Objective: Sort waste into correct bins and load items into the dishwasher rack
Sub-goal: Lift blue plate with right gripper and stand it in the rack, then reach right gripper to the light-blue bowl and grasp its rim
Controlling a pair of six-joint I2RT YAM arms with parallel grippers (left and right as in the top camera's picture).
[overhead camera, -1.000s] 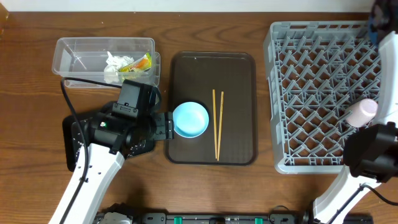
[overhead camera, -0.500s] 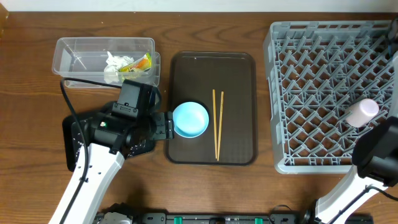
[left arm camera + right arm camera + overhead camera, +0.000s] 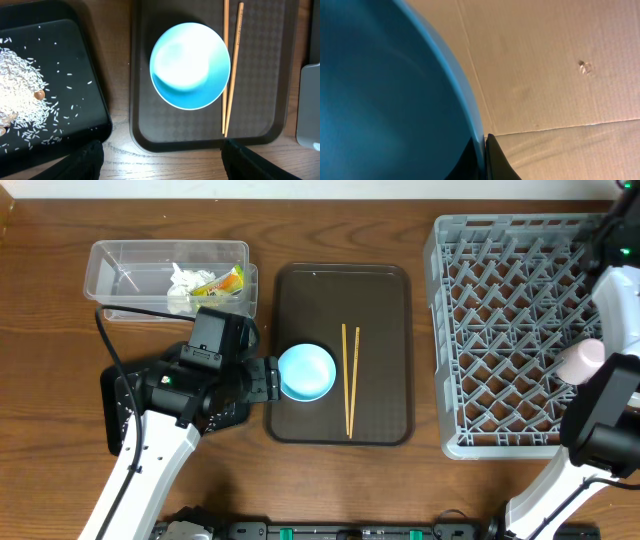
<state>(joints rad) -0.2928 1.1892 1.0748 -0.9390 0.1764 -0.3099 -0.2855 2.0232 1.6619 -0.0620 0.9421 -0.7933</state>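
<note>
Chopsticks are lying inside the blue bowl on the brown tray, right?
Not quite. The chopsticks lie beside the bowl, not inside it, on the brown tray. The left wrist view shows it.

Overhead looks straight down on the whole table (image 3: 60, 410), from tub (image 3: 140, 270) to rack (image 3: 520, 330). Left wrist hangs lower, also facing down, sharing the bowl (image 3: 190, 65) and chopsticks (image 3: 231, 70) with it. Right wrist is pressed right up against a blue plate (image 3: 380, 90), cardboard (image 3: 545, 65) beyond
</note>
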